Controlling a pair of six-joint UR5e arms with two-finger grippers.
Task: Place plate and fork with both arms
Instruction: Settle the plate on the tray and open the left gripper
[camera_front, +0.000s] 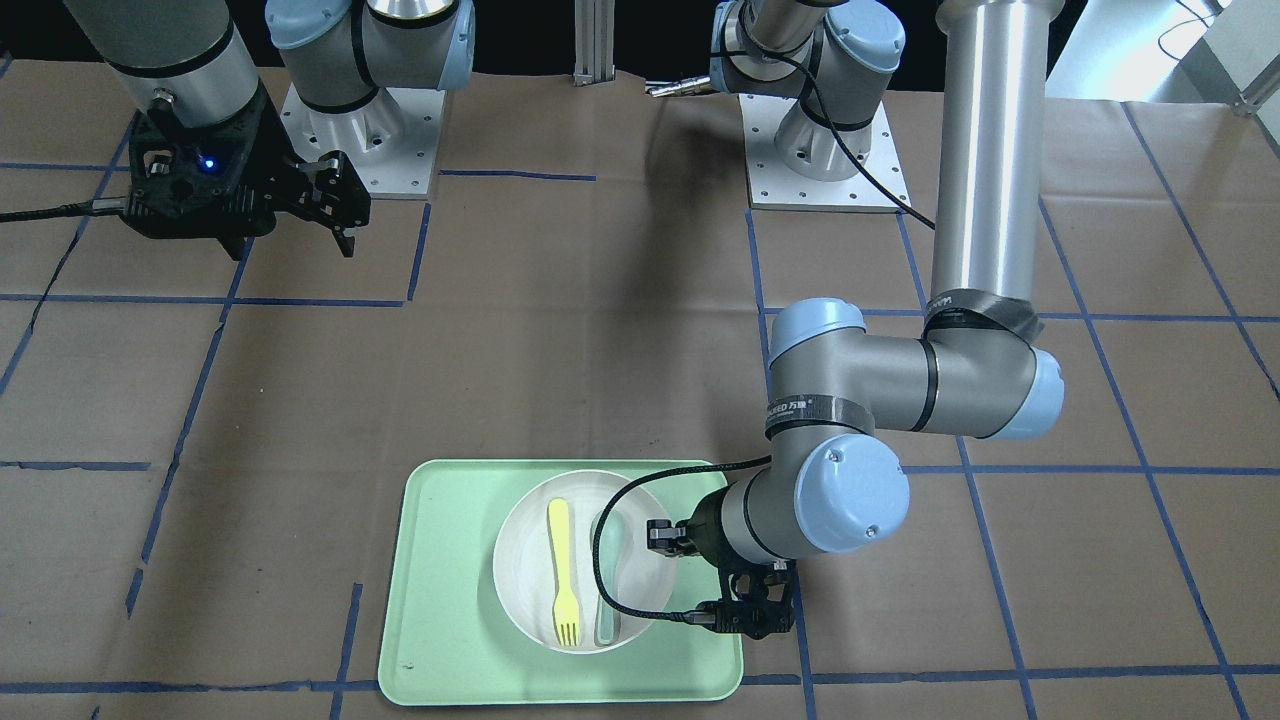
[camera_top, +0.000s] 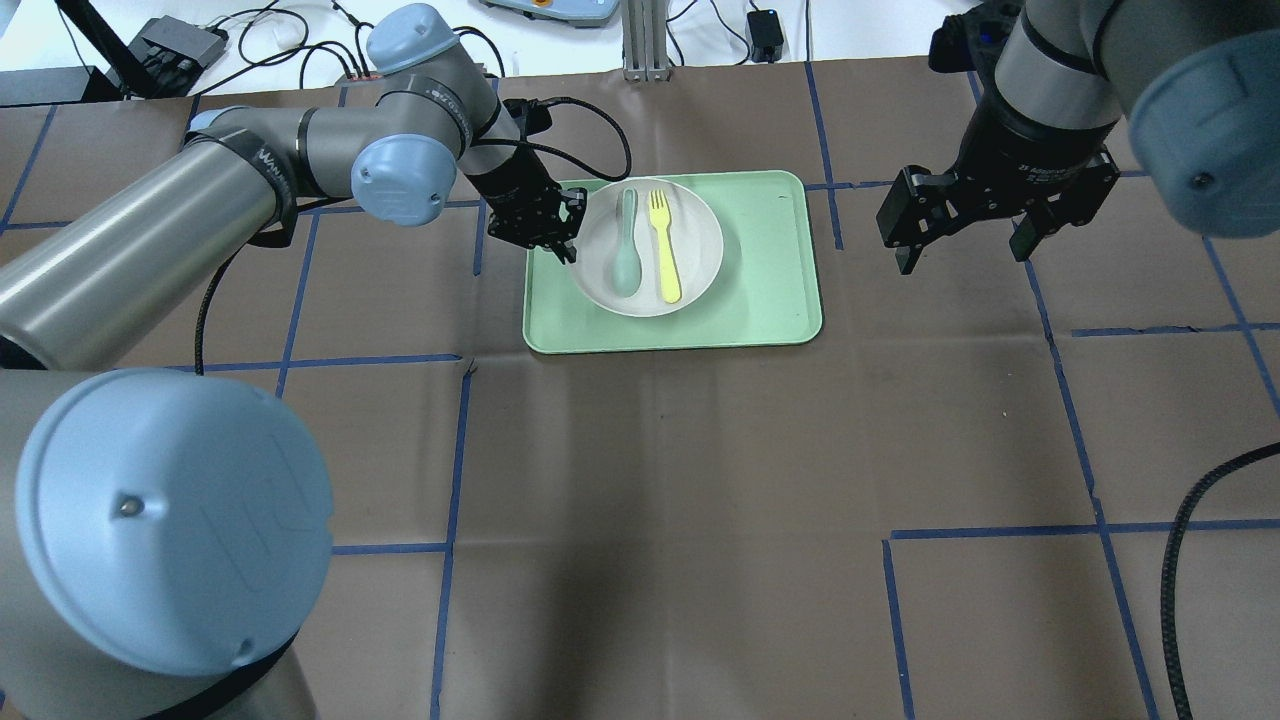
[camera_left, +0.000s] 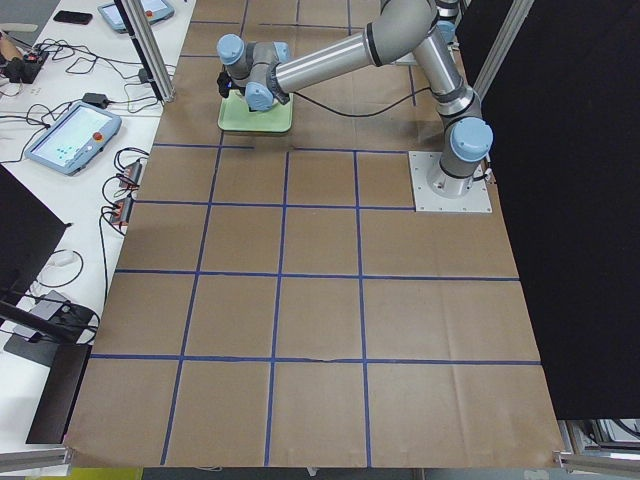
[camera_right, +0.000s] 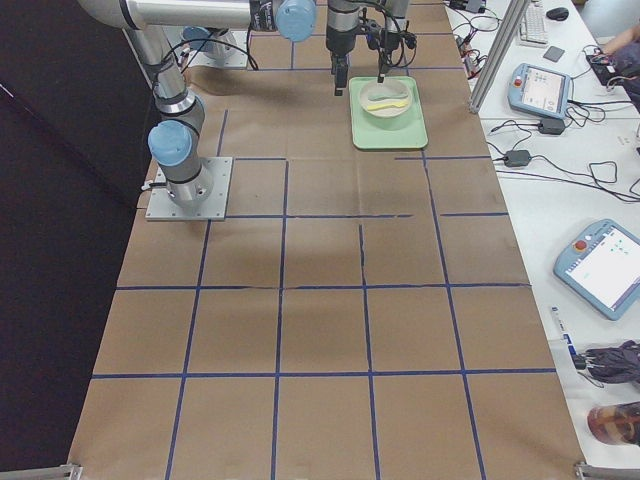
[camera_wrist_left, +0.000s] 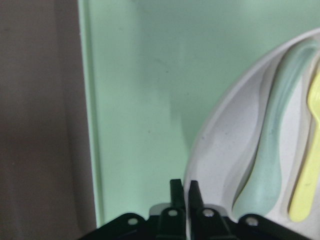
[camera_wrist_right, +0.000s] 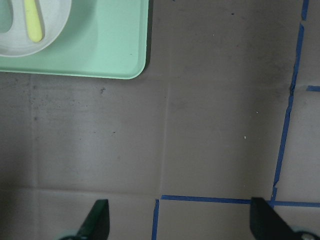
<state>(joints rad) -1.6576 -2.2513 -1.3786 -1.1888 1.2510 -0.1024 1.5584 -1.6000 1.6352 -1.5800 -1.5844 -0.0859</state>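
Two loose riders, fork (camera_wrist_left: 306, 185) and spoon (camera_wrist_left: 270, 165), on the plate (camera_wrist_left: 212, 125). My left gripper (camera_wrist_left: 184, 192) pinches its rim, right gripper (camera_top: 962, 255) spread wide. Any tilt could spill them.

The front-facing camera faces the robot's bases and looks steeply down; the overhead one looks forward over its shoulders. Both show the tray (camera_front: 440, 600) and plate (camera_front: 520, 570). Two end cameras take in the whole tabletop (camera_left: 320, 300) from afar. The left wrist camera sits close over the plate's rim; the right wrist camera hangs higher.
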